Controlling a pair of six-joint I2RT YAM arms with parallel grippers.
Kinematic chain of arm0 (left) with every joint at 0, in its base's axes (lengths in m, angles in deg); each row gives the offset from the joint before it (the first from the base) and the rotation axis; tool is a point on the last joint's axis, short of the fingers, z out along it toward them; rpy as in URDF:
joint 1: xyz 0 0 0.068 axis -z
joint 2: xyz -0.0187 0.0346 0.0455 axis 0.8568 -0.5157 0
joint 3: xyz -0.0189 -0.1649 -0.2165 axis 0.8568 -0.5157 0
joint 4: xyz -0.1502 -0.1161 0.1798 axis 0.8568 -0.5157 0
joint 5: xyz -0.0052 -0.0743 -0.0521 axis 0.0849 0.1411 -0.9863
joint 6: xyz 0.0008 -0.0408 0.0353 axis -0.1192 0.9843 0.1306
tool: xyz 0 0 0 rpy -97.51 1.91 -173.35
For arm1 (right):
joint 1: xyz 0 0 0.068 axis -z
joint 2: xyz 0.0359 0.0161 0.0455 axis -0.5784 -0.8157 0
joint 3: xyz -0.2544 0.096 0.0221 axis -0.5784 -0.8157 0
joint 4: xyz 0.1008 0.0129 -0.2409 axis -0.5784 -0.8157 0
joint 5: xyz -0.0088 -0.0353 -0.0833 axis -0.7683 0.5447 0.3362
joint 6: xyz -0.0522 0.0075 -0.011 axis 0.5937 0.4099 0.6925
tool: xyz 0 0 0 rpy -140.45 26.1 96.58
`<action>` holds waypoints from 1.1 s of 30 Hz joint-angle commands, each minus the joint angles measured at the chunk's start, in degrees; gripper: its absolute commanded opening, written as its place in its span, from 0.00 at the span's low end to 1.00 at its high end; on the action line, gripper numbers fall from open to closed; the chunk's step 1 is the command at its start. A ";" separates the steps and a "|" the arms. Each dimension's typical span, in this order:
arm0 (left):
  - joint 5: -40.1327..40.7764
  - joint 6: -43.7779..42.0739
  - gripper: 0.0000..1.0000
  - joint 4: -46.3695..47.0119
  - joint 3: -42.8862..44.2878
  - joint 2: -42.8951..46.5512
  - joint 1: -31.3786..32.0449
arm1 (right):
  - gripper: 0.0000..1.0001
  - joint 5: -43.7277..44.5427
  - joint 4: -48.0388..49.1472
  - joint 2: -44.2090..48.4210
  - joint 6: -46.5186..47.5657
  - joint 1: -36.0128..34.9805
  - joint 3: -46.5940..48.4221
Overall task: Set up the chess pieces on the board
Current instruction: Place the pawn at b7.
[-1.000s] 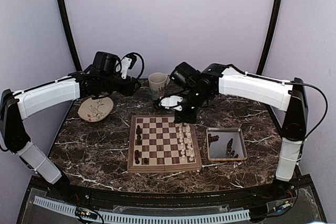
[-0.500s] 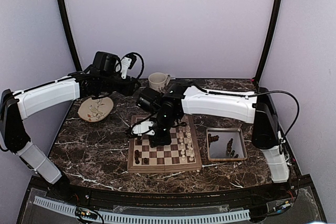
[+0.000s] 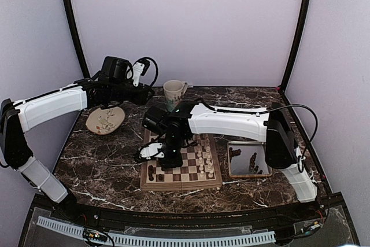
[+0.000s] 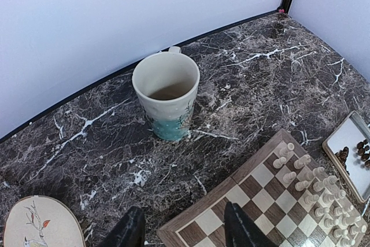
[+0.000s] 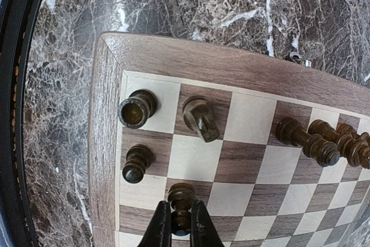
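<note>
Whereas parked a second ago at the far edge of the chessboard (image 3: pixel 182 185), beside the mug (image 3: pixel 173 92), now swung across and down to the board's left files, toward the near corner.

From above: shows the right hand (image 3: pixel 166 161) low over those squares, with dark pieces standing along that left side and cream ones along the right. Leaves more dark chessmen (image 3: pixel 234 153) waiting in the metal tray (image 3: pixel 248 142). Finds the left hand (image 3: pixel 143 93) high over the far-left bench, unmoved.

From the left wrist: shows the left hand (image 4: pixel 185 221) half open on nothing, above the board's far corner.

From the right wrist: shows the right hand (image 5: pixel 181 227) pinched shut on an upright dark pawn (image 5: pixel 181 196), just beside a standing pawn (image 5: pixel 136 163), with rook (image 5: pixel 136 109) and knight (image 5: pixel 200 118) in the edge row. Hard to say from this angle which square lies under the base, or whether touching yet. Means delivery nearly done: likely only setting down and letting go, then back to the tray.
</note>
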 commanded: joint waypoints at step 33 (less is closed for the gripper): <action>-0.42 -0.35 0.49 -1.00 2.06 2.15 -0.24 | 0.15 -0.60 1.53 -5.03 0.90 -0.98 4.25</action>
